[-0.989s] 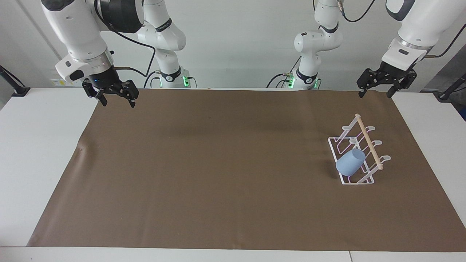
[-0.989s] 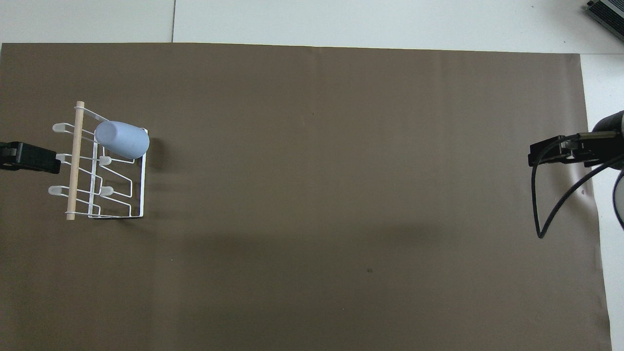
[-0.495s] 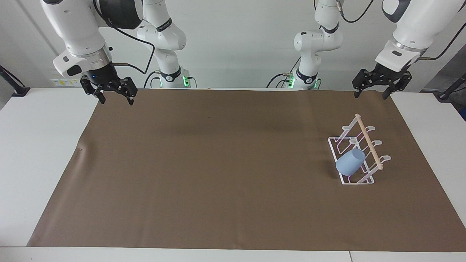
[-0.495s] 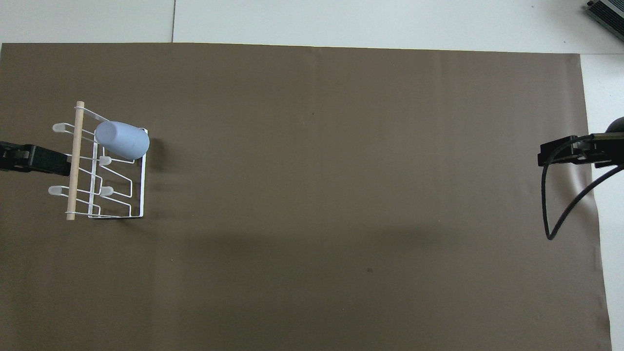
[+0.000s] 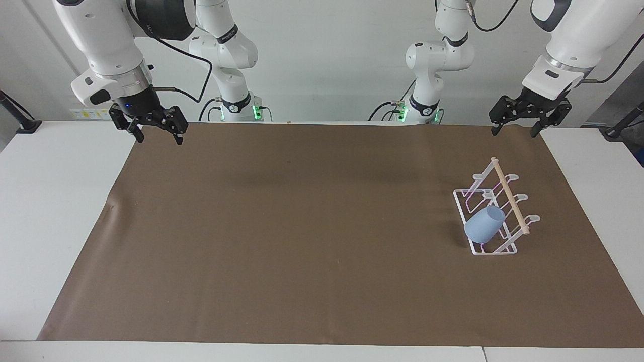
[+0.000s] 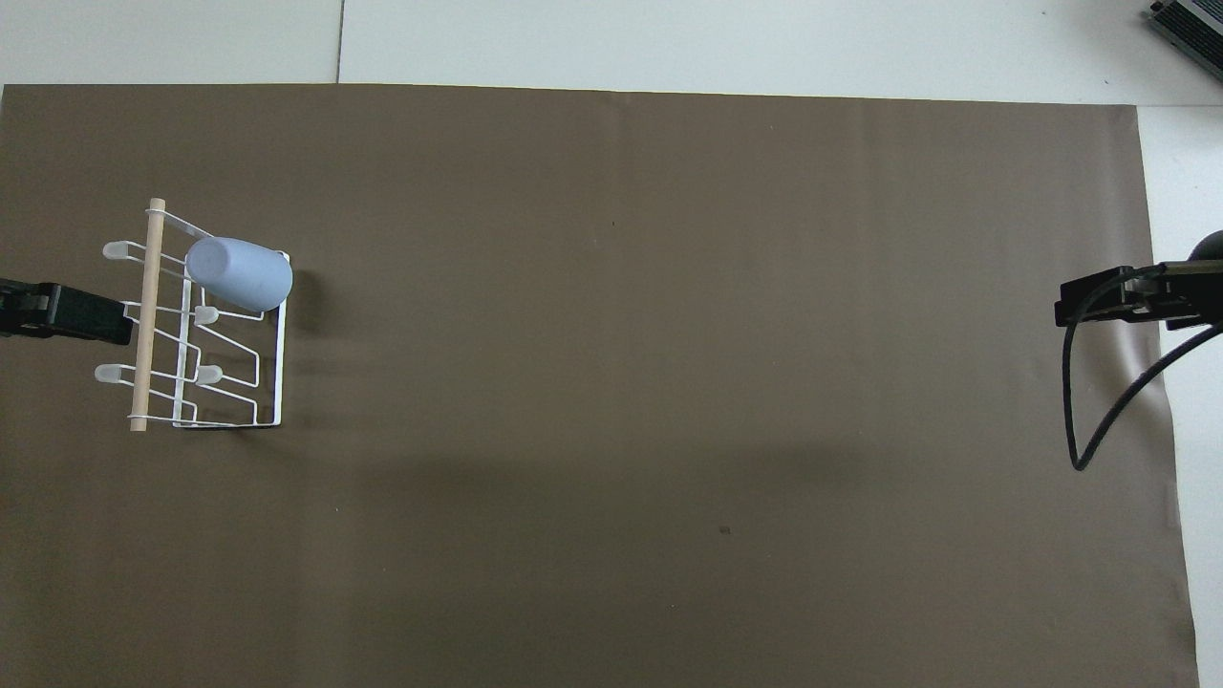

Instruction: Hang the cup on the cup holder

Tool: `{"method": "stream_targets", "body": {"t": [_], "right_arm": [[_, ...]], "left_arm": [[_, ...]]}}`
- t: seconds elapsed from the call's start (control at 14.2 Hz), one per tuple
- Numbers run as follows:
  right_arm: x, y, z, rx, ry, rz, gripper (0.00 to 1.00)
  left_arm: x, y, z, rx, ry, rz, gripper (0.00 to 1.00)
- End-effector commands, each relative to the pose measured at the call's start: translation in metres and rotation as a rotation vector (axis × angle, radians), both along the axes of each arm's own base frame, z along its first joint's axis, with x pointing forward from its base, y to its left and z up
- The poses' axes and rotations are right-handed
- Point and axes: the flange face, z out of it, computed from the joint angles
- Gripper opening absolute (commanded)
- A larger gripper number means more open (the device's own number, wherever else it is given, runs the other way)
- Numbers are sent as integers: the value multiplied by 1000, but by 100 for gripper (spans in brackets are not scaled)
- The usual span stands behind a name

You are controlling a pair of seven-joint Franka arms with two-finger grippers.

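The cup (image 5: 484, 224) hangs tilted on a prong of the cup holder (image 5: 495, 213), at the left arm's end of the brown mat (image 5: 302, 226). The left gripper (image 5: 519, 129) hovers high over that same end of the mat, well apart from the cup, jaws wide and empty. The mat's middle lies bare. The right gripper (image 5: 156, 137) hangs over the middle of the mat's edge at its own end, equally open and empty.

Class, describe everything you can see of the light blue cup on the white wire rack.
The small light blue handleless plastic cup looks matte and plain, tapering to a rounded base. It sits tilted on the slanted white wire rack, base toward the rack's pale wooden dowel, mouth pointing away from it. It occupies the rack's end farther from the robots, toward the left arm's end of the table. Only the rack touches it; no gripper is near.
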Motion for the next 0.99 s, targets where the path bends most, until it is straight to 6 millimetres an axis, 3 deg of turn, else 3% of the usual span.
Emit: {"method": "stream_targets", "body": {"t": [0.0, 0.71, 0.92], "right_arm": [[-3, -8, 2, 3, -19, 21, 100], [-5, -18, 0, 13, -6, -1, 100], [-5, -13, 1, 14, -8, 8, 100]], "left_arm": [[2, 0, 8, -41, -15, 0, 100], [-3, -8, -6, -39, 13, -26, 100], [-3, -10, -6, -39, 13, -30, 100]]}}
